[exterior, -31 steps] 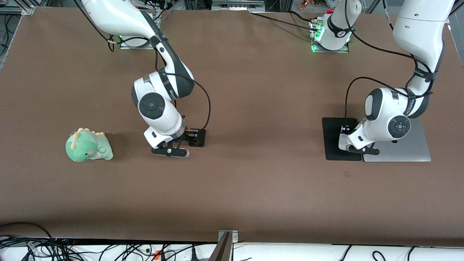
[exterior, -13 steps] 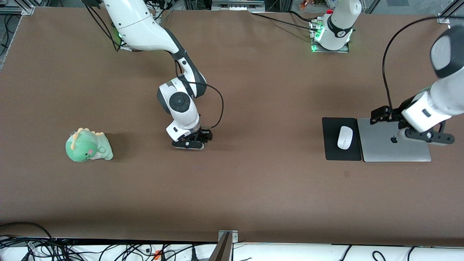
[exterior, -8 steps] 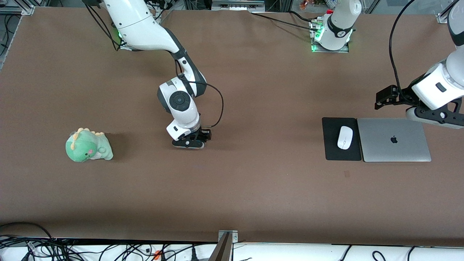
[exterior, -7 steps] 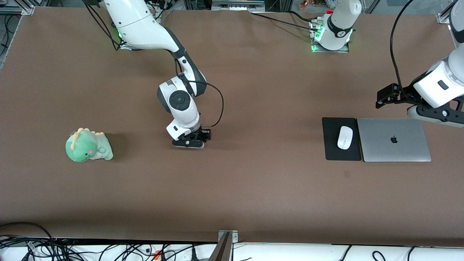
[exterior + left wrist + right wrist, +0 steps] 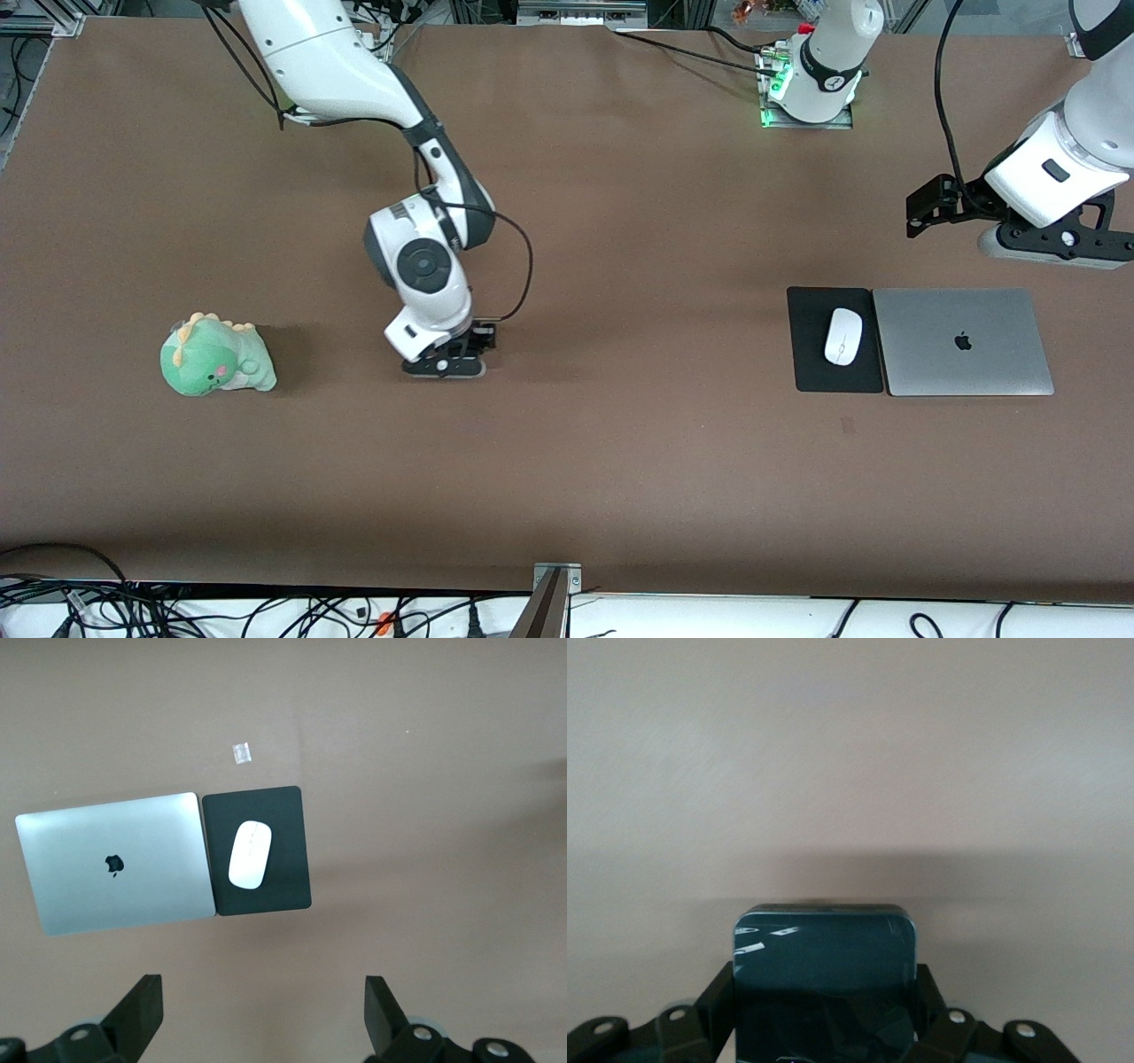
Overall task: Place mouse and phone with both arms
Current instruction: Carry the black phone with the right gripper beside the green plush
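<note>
1. Brown tabletop [image 5: 620, 461] filled almost the whole front view, with a tangle of cables along the bottom edge and the two arm bases along the top edge.

2. At right of centre in that view, the white mouse [image 5: 842, 336] lay on a black mouse pad [image 5: 811, 354], which sat edge to edge with a closed silver laptop [image 5: 966, 341]. The mouse's placing looked done.

3. The left gripper [image 5: 1036, 248] hung in the upper right of the front view, over bare table just above the laptop's top edge. Its fingers stood wide apart and held nothing. In the left wrist view the two fingertips [image 5: 142, 1014] framed empty table, with the mouse [image 5: 250, 854] well clear of them.

4. The right gripper [image 5: 445, 365] was low at left of centre in the front view, its fingers clamped on the black phone [image 5: 478, 338]. In the right wrist view the phone [image 5: 824, 974] sat between the fingers [image 5: 713, 1010], its rounded end sticking out over its own shadow. It was held clear of the table.

5. A green dinosaur plush [image 5: 215, 356] sat at the left of the front view, well apart from the gripper.

6. The step in hand appeared to be carrying the gripped phone. The next move probably called for a level carry to its resting place, then a gentle release.
</note>
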Robot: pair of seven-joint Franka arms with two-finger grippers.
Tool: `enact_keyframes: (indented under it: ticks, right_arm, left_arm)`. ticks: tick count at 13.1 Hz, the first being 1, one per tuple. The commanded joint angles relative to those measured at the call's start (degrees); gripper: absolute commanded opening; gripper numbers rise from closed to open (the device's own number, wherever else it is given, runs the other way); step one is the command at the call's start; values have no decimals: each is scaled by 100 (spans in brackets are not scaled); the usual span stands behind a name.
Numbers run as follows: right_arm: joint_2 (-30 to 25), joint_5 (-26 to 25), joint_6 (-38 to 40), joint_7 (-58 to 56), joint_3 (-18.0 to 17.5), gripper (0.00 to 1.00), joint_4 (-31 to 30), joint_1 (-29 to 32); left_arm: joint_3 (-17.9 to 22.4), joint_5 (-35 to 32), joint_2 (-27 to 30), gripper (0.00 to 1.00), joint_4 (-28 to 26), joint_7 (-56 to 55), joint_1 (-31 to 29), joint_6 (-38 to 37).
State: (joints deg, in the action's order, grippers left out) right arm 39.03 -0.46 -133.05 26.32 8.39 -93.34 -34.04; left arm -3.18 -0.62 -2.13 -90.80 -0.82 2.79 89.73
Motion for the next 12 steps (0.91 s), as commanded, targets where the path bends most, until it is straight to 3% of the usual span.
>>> enact_keyframes:
  ticks: [1, 2, 5, 7, 12]
  right_arm:
    - [-325, 28, 105, -697, -57, 12, -175, 607]
    - [-352, 46, 96, -934, -57, 12, -202, 835]
    - [-431, 799, -411, -1916, -57, 12, -552, 1503]
    - [-449, 1240, -843, -2288, -48, 12, -887, 1611]
    - [-422, 1268, -1741, -3061, -48, 12, -1573, 1786]
  left_arm:
    - [222, -114, 327, 100, -325, -67, 178, 89]
    - [204, -114, 301, 100, -273, -67, 134, 71]
    - [169, -114, 292, 100, -263, -251, 134, 88]
    - [204, -114, 283, 100, -211, -252, 134, 132]
    - [213, -105, 117, 100, -35, -348, 125, 88]
